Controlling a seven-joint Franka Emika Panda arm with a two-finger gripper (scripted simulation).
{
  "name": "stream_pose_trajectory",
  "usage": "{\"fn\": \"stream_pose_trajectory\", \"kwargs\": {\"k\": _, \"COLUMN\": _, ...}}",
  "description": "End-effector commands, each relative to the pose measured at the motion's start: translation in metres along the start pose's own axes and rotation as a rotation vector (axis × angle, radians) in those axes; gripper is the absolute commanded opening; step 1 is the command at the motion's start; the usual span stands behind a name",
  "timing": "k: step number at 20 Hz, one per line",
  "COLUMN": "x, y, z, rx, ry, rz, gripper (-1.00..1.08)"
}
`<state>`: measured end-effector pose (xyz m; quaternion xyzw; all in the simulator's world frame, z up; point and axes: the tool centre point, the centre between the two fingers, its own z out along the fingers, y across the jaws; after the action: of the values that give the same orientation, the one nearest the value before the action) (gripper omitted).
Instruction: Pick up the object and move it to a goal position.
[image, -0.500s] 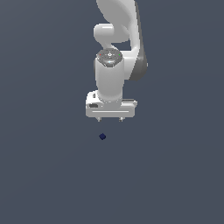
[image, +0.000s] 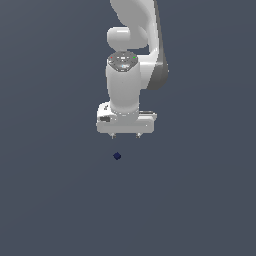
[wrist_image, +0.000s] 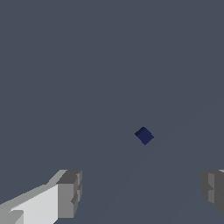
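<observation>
While the white tool (image: 125, 136) hangs with fingers spread wide and empty, the tiny dark navy-blue cube (image: 117, 156) lies on the plain grey tabletop (image: 50, 200) at its 7 o'clock, apart from both fingertips (wrist_image: 69, 192). Wrist view crops both fingers; arm's upper links run off frame.

The setting is a single flat expanse of dark slate-grey ground (image: 45, 200) that fills both views edge to edge. It carries no pattern, seam or texture. There is no horizon, and no line tells floor from wall. The light is soft and even across the surface, with only a slightly lighter tone toward the lower part of the exterior view. The wrist view shows the same plain grey.
</observation>
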<state>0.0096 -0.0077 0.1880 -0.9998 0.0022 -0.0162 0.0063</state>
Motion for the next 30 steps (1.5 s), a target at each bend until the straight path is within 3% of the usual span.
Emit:
{"fn": "stream_pose_trajectory", "kwargs": {"k": 1, "x": 0.001, "y": 0.0, "z": -0.003, "rx": 0.005, "ry": 0.005, "rz": -0.002, "gripper": 1.0}}
{"fn": "stream_pose_trajectory", "kwargs": {"k": 8, "x": 0.001, "y": 0.001, "z": 0.001, "rx": 0.005, "ry": 0.003, "rz": 0.019, "gripper": 1.0}}
{"fn": "stream_pose_trajectory", "kwargs": {"k": 15, "x": 0.002, "y": 0.006, "z": 0.016, "rx": 0.007, "ry": -0.002, "rz": 0.119, "gripper": 1.0}}
{"fn": "stream_pose_trajectory", "kwargs": {"k": 30, "x": 0.002, "y": 0.029, "z": 0.081, "rx": -0.003, "ry": -0.021, "rz": 0.545, "gripper": 1.0}}
